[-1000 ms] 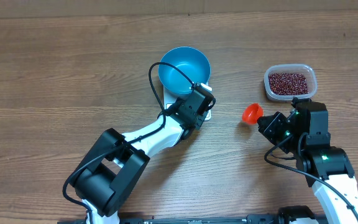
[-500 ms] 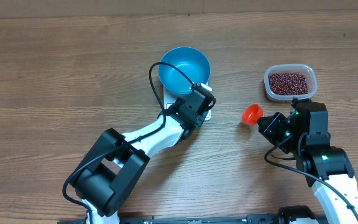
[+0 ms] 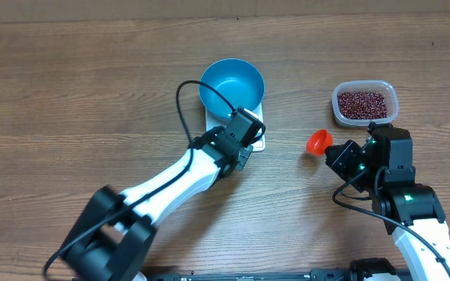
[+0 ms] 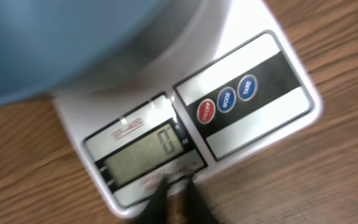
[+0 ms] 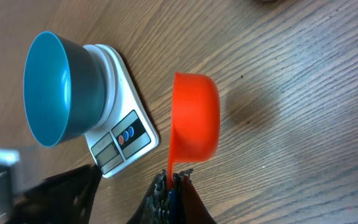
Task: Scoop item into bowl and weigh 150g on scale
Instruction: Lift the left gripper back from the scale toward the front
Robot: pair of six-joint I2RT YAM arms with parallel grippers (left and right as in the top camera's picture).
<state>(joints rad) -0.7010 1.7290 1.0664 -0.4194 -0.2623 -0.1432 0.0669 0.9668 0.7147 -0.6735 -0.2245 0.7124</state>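
Note:
The blue bowl (image 3: 231,87) stands on the white scale (image 3: 258,142), and nothing shows inside it. In the left wrist view the bowl (image 4: 55,43) fills the top, and the scale's display (image 4: 145,152) reads zero beside its buttons (image 4: 225,99). My left gripper (image 4: 177,194) hovers at the display edge, its fingertips a narrow gap apart with nothing between them. My right gripper (image 5: 174,177) is shut on the handle of an orange scoop (image 5: 194,118), held empty over the table right of the scale. The beans (image 3: 363,103) lie in a clear tub.
The clear plastic tub (image 3: 391,109) sits at the back right, just behind the right arm. My left arm (image 3: 170,183) stretches diagonally from the front left up to the scale. Bare wooden table surrounds everything.
My left arm has drawn back a little toward the front left, and its fingertips have parted slightly. The right arm and scoop have not moved.

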